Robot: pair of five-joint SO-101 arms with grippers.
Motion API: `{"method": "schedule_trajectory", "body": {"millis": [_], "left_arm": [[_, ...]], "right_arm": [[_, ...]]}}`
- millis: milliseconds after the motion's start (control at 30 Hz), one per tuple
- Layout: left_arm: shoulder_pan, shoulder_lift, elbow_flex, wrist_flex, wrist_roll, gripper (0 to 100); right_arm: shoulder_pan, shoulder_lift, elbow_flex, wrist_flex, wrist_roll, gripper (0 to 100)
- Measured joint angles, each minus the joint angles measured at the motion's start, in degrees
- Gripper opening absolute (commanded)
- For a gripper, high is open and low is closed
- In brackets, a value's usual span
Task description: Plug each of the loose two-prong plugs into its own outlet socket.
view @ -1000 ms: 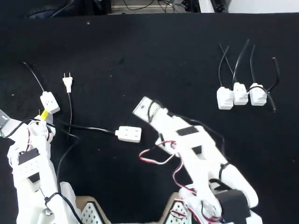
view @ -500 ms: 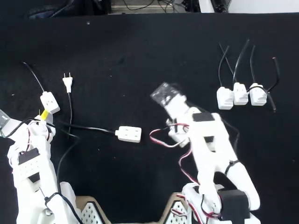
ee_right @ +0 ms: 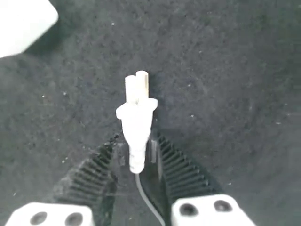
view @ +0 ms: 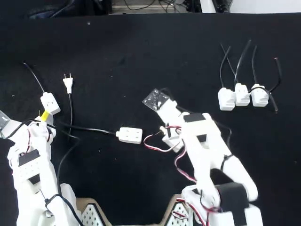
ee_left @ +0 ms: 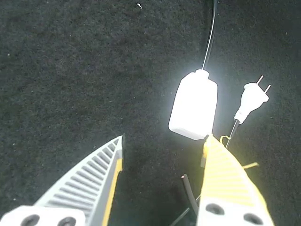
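Our right end effector [ee_right: 135,141] grasps a two-prong plug [ee_right: 136,117] above the middle of the tabletop [view: 141,47]; next, we judge, its prongs must meet the outlet socket [view: 129,135] just left and nearer; our left end effector [ee_left: 163,141] hangs released.

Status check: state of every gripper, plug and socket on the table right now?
Left gripper: jaws open, empty.
Right gripper: jaws shut on white two-prong plug, prongs pointing away from it.
Other white two-prong plug on black cord: lying loose, unplugged.
White outlet socket near left gripper: nothing plugged in.
White outlet socket at table centre: nothing plugged in.
Three white blocks with black cords: cannot tell if plugged.
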State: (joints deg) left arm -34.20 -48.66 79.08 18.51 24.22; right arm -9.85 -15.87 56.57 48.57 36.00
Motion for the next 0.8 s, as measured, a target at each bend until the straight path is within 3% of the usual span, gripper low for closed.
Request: {"method": "schedule_trajectory", "body": {"millis": [533, 700, 800], "left_arm": [[0.00, 0.00, 0.00, 0.00, 0.00, 27], [0.00, 0.00, 0.00, 0.00, 0.00, 27], [0.00, 0.00, 0.00, 0.00, 0.00, 27]], "right_arm": [[-0.26, 4.66, -2.64, -2.73, -0.35, 7.9], [-0.26, 5.19, -5.10, -2.73, -3.43, 16.2], [-1.41, 5.19, -6.42, -0.53, -4.04, 13.9]]}}
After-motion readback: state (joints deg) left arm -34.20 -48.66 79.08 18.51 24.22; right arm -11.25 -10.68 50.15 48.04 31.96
